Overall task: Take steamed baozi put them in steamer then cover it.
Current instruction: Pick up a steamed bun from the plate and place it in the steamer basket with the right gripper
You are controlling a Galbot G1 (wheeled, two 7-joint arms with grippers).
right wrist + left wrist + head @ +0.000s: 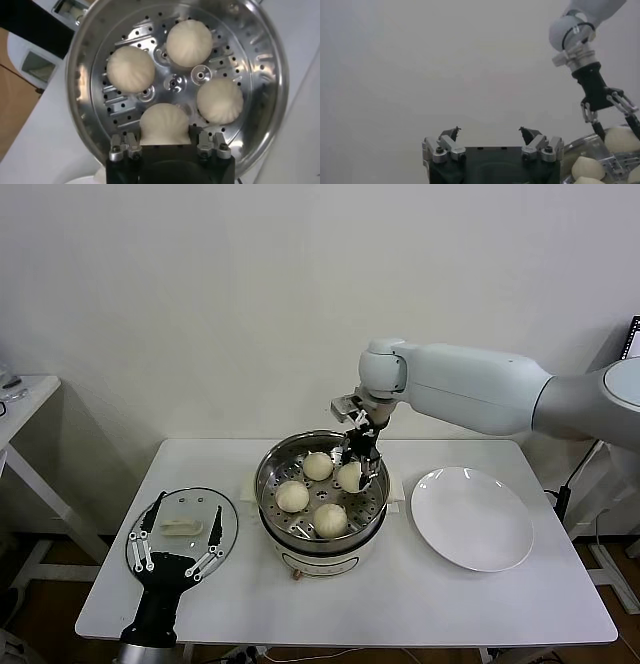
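Right gripper (358, 468) is inside the steamer (275, 459), fingers closed partway around one steamed baozi (165, 124) on the perforated tray; three other buns sit beside it. Left gripper (172, 546) is spread wide, holding nothing, above the cover (225, 506) lying left of the steamer.

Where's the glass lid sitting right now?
In the head view the cover lies flat on the table's left side, beside the steamer, with the open left gripper over it.
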